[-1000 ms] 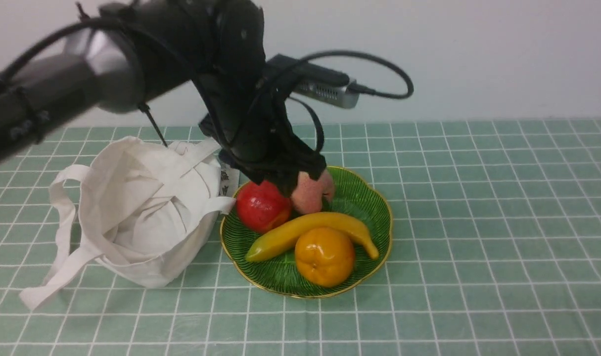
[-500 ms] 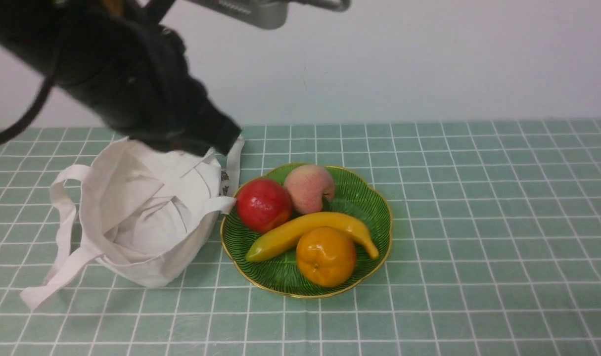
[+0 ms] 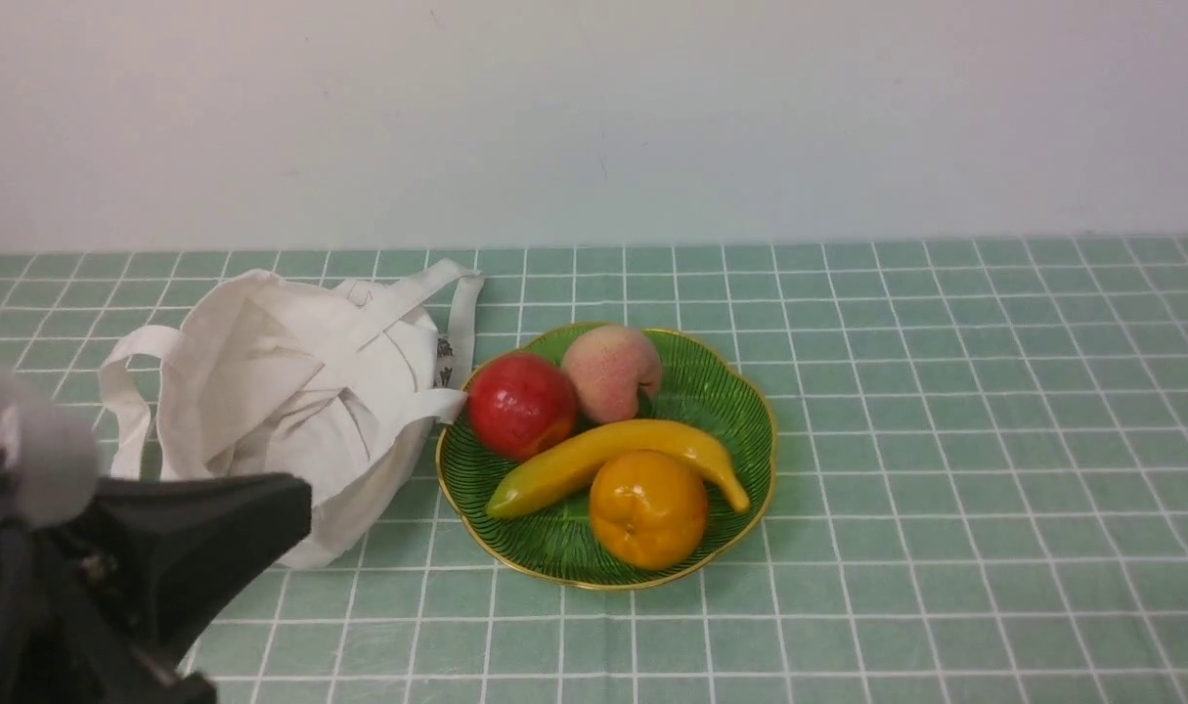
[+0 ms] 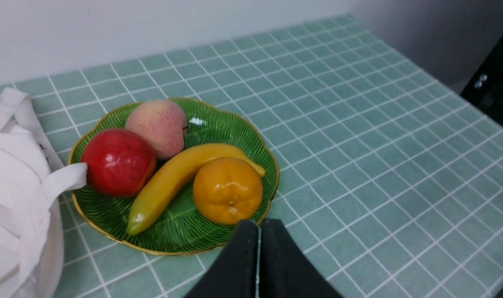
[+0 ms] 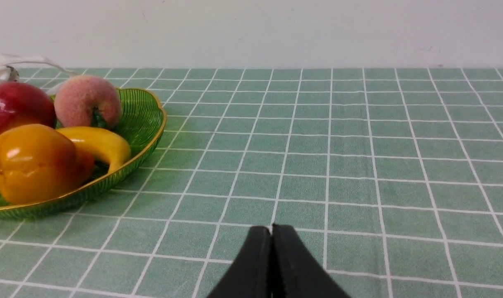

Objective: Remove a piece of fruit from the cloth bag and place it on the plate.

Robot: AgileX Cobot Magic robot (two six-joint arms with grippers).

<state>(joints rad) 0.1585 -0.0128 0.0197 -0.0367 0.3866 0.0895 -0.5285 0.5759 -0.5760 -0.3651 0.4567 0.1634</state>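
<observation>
Left wrist view: glossy curved banana (image 4: 168,186) on ribbed, scalloped green glassy plate (image 4: 210,244), left claw (image 4: 258,225) closed, right claw (image 5: 272,229) likewise.

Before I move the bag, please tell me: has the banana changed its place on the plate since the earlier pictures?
No. In the front view, the banana keeps its place against the gold rim of the plate.

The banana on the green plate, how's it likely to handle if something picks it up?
The banana looks glossy, so it may be slippery. Its smooth, even curve suggests it's probably stiff. Lying against the orange fruit, it might nudge that when lifted.
</observation>
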